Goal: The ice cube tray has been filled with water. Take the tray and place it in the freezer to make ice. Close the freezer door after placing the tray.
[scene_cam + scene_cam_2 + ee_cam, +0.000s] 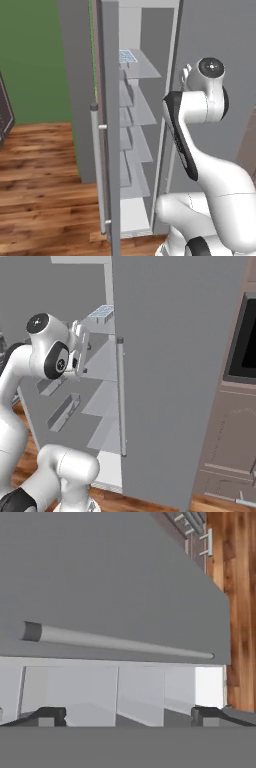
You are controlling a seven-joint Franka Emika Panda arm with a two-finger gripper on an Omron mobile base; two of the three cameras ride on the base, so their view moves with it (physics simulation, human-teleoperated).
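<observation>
— Two dark fingertips point(50, 715) of the gripper point(128, 716), spread wide apart, with nothing clamped between.

— And the ice cube tray point(127, 56)?

— Inside the freezer point(150, 45), flat on its topmost white shelf, toward the front edge. Pale blue water point(125, 53) in the cells.

— Touching the gripper?

— No, well apart. Hovers in front of the freezer's open mouth, below that top shelf, pointing at the lower shelves and at the plain grey door point(175, 381) just right of the freezer.

— Freezer door point(111, 150)?

— Swung wide open, left of the freezer, seen edge-on from the left base camera, with its long bar handle point(98, 170) facing outward. From the right base camera, shows its inner face and door bins point(62, 412).

— Anything else near the freezer?

— Another vertical bar handle point(121, 401) on the plain door's edge beside the freezer. Wooden floor point(40, 165) at the freezer's foot.
</observation>
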